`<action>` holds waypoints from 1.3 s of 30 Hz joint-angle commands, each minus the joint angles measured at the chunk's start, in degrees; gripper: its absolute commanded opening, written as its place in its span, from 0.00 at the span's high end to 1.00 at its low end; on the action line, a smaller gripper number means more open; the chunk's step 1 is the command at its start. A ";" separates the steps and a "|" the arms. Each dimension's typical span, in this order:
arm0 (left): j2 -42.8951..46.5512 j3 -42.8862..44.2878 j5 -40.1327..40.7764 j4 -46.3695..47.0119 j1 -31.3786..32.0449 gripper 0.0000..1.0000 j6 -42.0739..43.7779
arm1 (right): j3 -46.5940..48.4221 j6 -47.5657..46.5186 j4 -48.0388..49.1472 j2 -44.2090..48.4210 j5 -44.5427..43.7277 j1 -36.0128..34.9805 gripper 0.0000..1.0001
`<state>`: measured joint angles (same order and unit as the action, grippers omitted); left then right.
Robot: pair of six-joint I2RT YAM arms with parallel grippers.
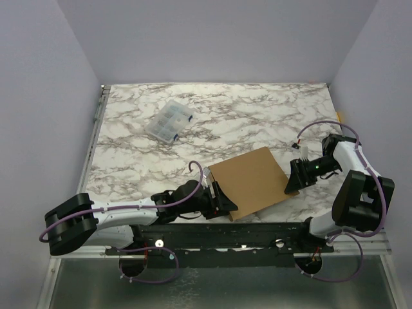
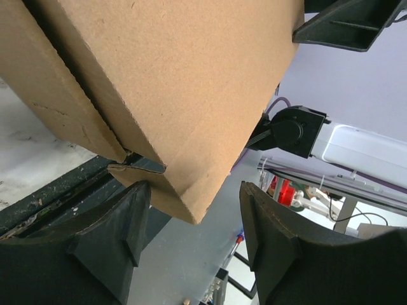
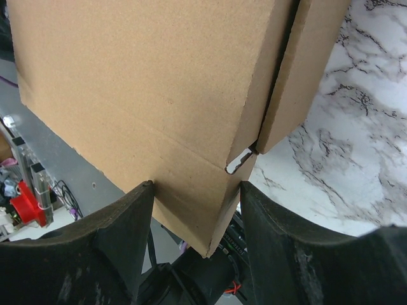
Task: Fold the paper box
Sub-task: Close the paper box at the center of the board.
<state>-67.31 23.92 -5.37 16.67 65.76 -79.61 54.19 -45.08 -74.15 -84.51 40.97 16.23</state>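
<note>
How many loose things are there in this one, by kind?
box: 1
clear case: 1
Total: 2

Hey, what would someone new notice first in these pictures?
A brown cardboard box, tilted near the front edge of the marble table, with the left pincer and right pincer each straddling a corner. Farther back on the left lies a small clear plastic case.
</note>
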 commanded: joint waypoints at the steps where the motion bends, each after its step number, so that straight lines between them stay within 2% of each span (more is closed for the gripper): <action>1: -0.01 -1.10 2.42 2.61 0.41 0.36 0.51 | -0.44 -1.06 0.35 0.24 -0.55 0.12 0.40; 22: 0.75 -1.77 3.37 3.56 0.42 0.37 1.73 | 0.98 -1.60 -2.18 -1.13 2.11 0.12 0.40; 39: -1.96 -1.62 3.43 4.18 0.42 0.39 2.59 | -0.28 -0.99 1.04 -1.01 -1.17 0.12 0.43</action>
<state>-68.60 21.54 -3.33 19.27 65.78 -78.17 54.19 -45.54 -74.39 -85.01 40.80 16.23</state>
